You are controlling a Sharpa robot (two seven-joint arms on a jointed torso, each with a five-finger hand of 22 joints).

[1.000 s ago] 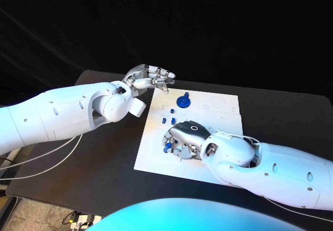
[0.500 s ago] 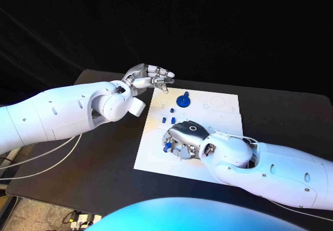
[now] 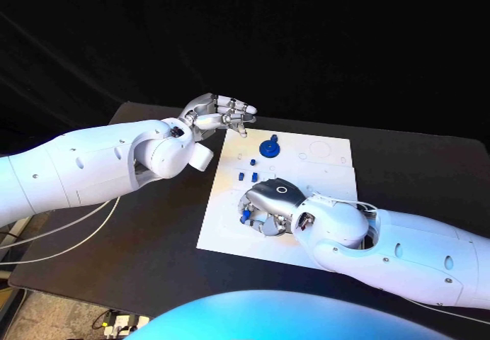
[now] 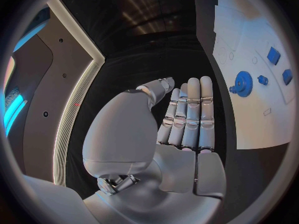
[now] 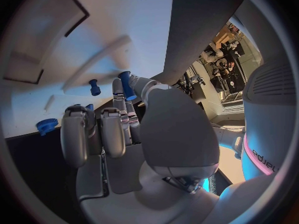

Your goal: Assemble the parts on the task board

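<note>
White task board (image 3: 230,230), black table (image 3: 133,248)

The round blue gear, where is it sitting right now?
In the head view the blue gear sits on the white task board's far part, just beyond the small blue pieces.

the silver many-fingered right hand (image 3: 268,209) is lying over the near middle of the white rectangular task board (image 3: 230,234), covering whatever sits beneath its palm. a small blue part (image 3: 245,218) is peeking out at its fingertips in the head view, too small there to tell its shape. in the right wrist view a blue peg-like part (image 5: 126,84) is showing between the fingers (image 5: 117,95), its lower end hidden. the black surface (image 3: 122,234) is running off the picture's edge.
</note>
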